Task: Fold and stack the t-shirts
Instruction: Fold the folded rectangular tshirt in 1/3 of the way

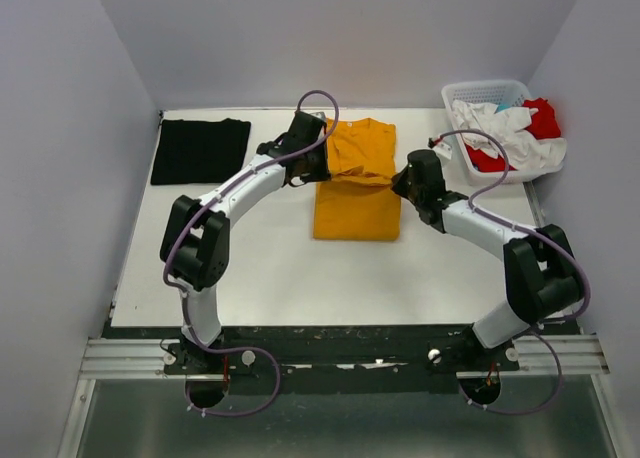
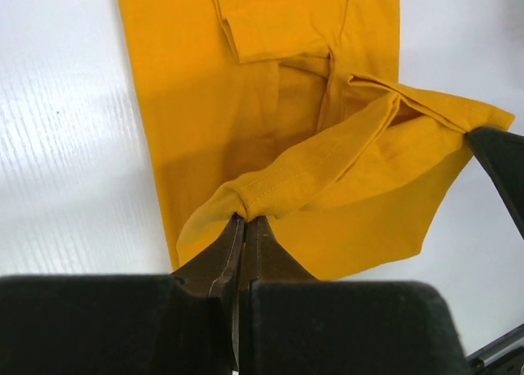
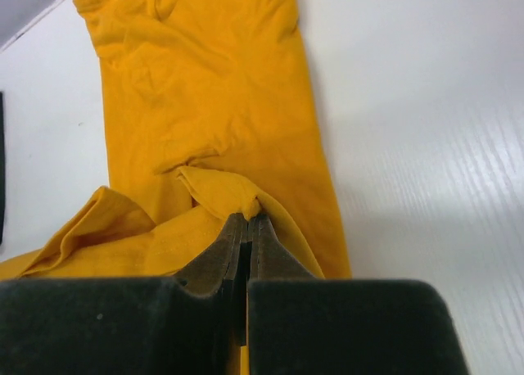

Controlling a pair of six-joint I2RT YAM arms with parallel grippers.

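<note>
As the top view shows, the orange shirt lies mid-counter, with the left hand and the right hand at its 2 side edges. A folded black shirt lies far left. In the left wrist view, the left hand is clamped on a bunched fold of orange cloth. In the right wrist view, the right hand pinches the opposite edge likewise. I judge the cross fold is in hand. Next, both hands should carry the cloth over evenly, then let go.
</note>
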